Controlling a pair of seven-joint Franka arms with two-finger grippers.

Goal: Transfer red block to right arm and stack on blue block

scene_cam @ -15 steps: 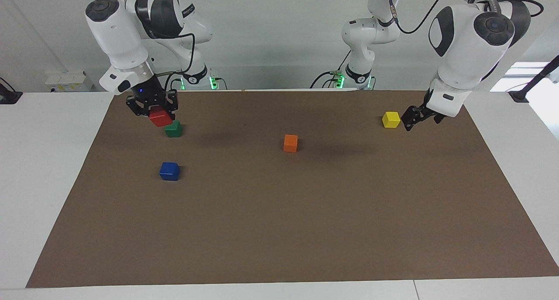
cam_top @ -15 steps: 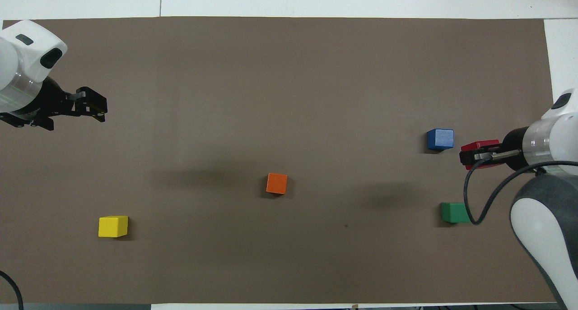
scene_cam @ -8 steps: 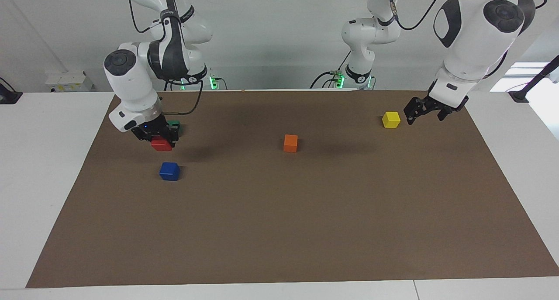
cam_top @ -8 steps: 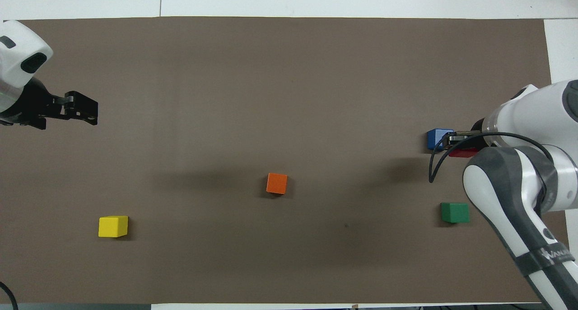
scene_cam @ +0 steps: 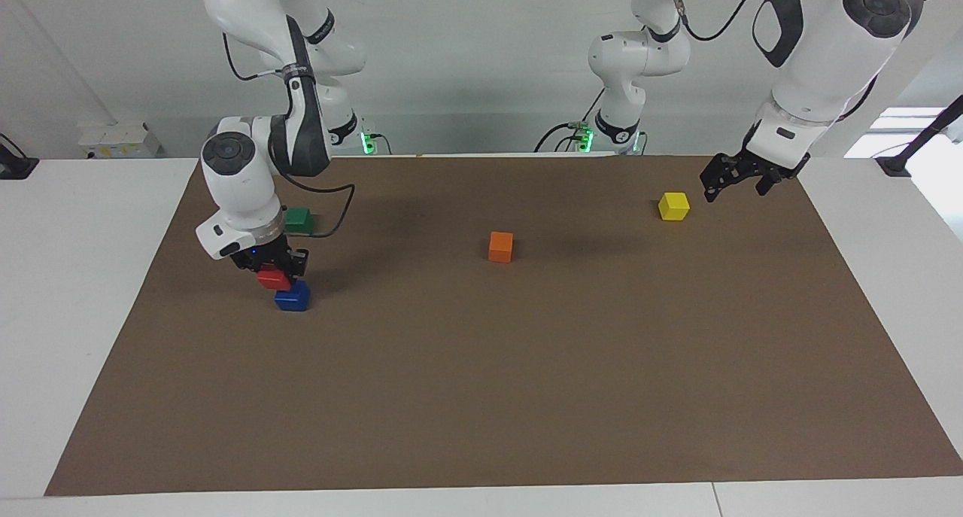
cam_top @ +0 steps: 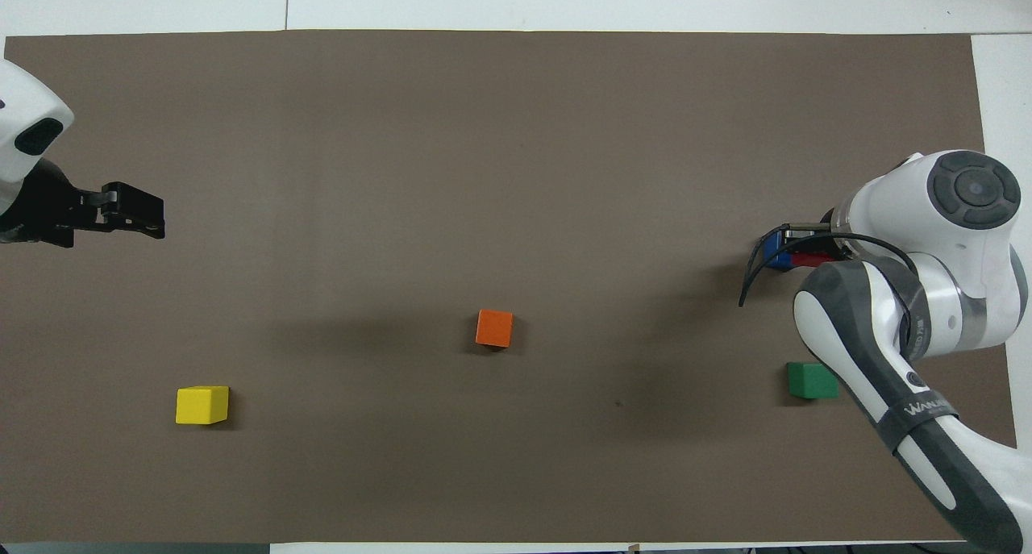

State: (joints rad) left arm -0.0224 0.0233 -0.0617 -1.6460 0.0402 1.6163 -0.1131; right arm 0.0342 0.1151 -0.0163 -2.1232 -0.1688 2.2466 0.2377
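Note:
My right gripper [scene_cam: 275,270] is shut on the red block [scene_cam: 272,279], a small bright red cube. It holds the cube low over the blue block [scene_cam: 293,297], slightly off toward the right arm's end. I cannot tell whether the two cubes touch. In the overhead view the right arm's wrist covers most of this: only a strip of the red block [cam_top: 811,259] and one end of the blue block [cam_top: 775,249] show. My left gripper [scene_cam: 728,177] hangs open and empty above the mat near the yellow cube, and it also shows as the left gripper [cam_top: 135,214] from overhead.
A green cube [scene_cam: 299,219] sits nearer to the robots than the blue block, under the right arm's elbow. An orange cube [scene_cam: 500,246] lies mid-table. A yellow cube [scene_cam: 673,205] lies toward the left arm's end. A brown mat [scene_cam: 481,396] covers the table.
The right arm has carried the red block down from higher up and a little across to just over the blue block. The left gripper has drawn back toward its own end.

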